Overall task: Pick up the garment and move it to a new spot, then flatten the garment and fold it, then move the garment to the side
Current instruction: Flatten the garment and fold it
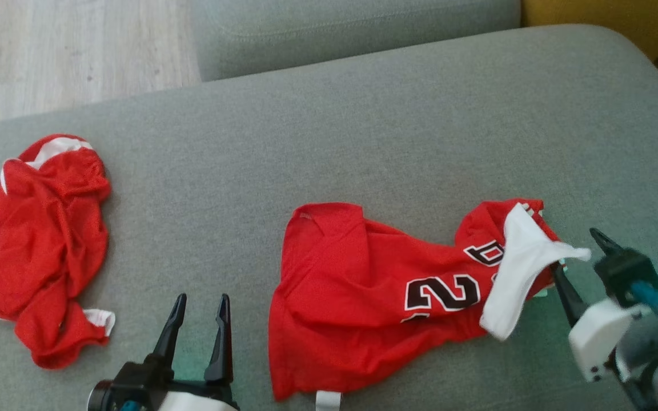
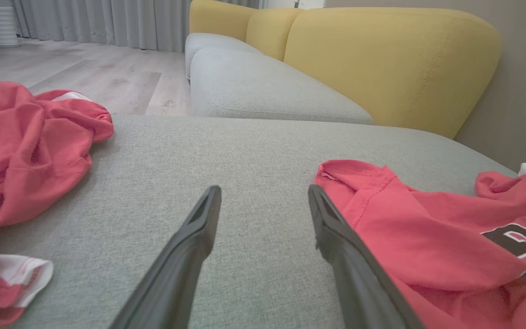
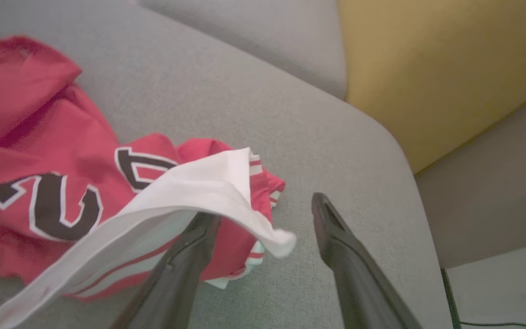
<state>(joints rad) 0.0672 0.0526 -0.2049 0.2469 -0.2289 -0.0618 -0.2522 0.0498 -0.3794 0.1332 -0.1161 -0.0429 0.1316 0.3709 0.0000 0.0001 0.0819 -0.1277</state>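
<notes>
Left gripper (image 1: pixel 201 302) and right gripper (image 1: pixel 583 262) both have fingers spread, holding nothing. The red jersey (image 1: pixel 352 285) lies rumpled between them, its white band (image 1: pixel 520 257) draped over one right finger. I'd pinch opposite edges and draw them taut.

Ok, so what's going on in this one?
A two-armed robot is working on a red jersey that lies rumpled on a grey sofa cushion. Its right gripper is open at the jersey's white-trimmed end. A white flap is draped over one finger, not clamped. The left gripper is open too, over bare cushion beside the jersey's other end. The jersey isn't flattened or folded yet. A second red garment lies bunched up further left, apart from both grippers.
</notes>
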